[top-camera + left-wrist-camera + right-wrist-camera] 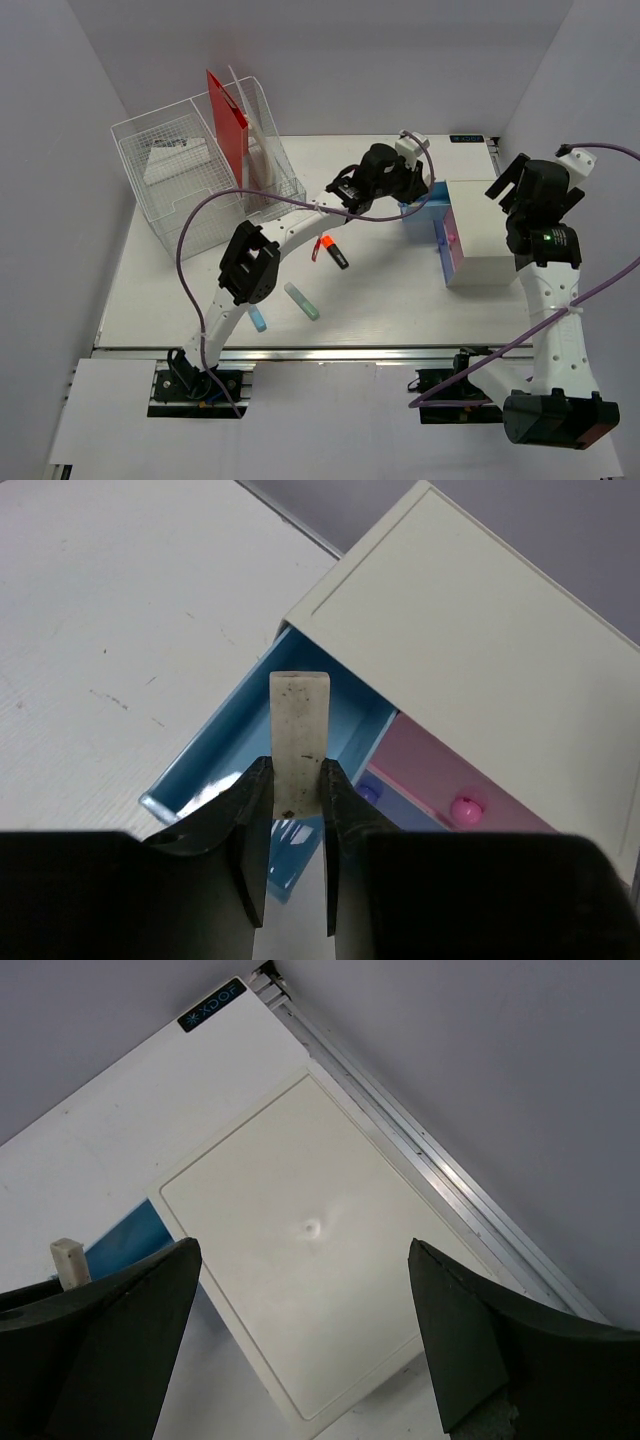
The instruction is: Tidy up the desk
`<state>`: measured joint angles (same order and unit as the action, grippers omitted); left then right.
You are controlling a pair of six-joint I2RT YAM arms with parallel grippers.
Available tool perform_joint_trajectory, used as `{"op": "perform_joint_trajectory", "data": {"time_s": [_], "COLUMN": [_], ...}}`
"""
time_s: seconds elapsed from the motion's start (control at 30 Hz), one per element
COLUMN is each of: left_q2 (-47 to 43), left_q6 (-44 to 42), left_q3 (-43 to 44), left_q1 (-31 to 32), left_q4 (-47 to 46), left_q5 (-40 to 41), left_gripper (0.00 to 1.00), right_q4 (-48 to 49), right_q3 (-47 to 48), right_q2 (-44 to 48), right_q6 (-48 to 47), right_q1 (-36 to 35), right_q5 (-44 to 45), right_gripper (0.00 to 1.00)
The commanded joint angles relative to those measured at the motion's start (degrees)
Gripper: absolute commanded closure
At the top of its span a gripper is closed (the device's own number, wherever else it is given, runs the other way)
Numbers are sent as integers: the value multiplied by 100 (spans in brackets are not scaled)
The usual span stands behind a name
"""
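Matt white desk [380, 300], wire-mesh organizer [165, 215]

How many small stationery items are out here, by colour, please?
orange-and-black marker: 1
pale green item: 1
blue item: 1
white stick, held in the left gripper: 1
red item: 1
Total: 5

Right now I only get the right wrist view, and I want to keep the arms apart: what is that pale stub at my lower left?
Observer: A whitish bar, clamped in the left gripper.
Operator: Where is it?
Observer: At the pulled-out blue drawer of the drawer box.
Operator: Anything loose on the desk?
Observer: Four: an orange-capped marker, a red item, a pale green marker and a blue marker.
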<state>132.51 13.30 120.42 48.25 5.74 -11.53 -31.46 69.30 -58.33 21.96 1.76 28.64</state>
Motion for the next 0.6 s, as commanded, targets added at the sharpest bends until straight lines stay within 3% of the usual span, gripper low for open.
{"op": "perform_joint_trajectory", "data": {"time_s": [0.0, 0.1, 0.13, 0.2, 0.23, 0.43, 0.5, 0.57], "left_q2": [-6, 29, 30, 12, 3, -163, -277, -611], "left_q6": [-169, -222, -240, -266, -275, -258, -231, -101], "left_q3": [455, 421, 421, 421, 438, 500, 448, 142], "left_q1": [62, 71, 62, 79, 71, 79, 71, 71], "left_q4": [-310, -293, -275, -240, -231, -108, -38, -29], "left_q5": [-113, -130, -148, -174, -200, -183, -113, 254], "left_gripper": [79, 70, 59, 50, 40, 32, 2, 2], "right_q4": [298, 369, 360, 360, 351, 325, 351, 264], "right_q3": [-127, -171, -162, -136, -136, 49, 110, 321], "right_q2": [67, 67, 49, -12, -38, -249, -398, -688], "right_q6": [-86, -104, -112, -113, -139, -226, -332, -428], "right_q1": [17, 17, 17, 17, 26, 105, 280, 473], "right_q5": [141, 159, 150, 124, 115, 10, -60, -384], "right_gripper": [11, 11, 11, 11, 11, 11, 11, 11]}}
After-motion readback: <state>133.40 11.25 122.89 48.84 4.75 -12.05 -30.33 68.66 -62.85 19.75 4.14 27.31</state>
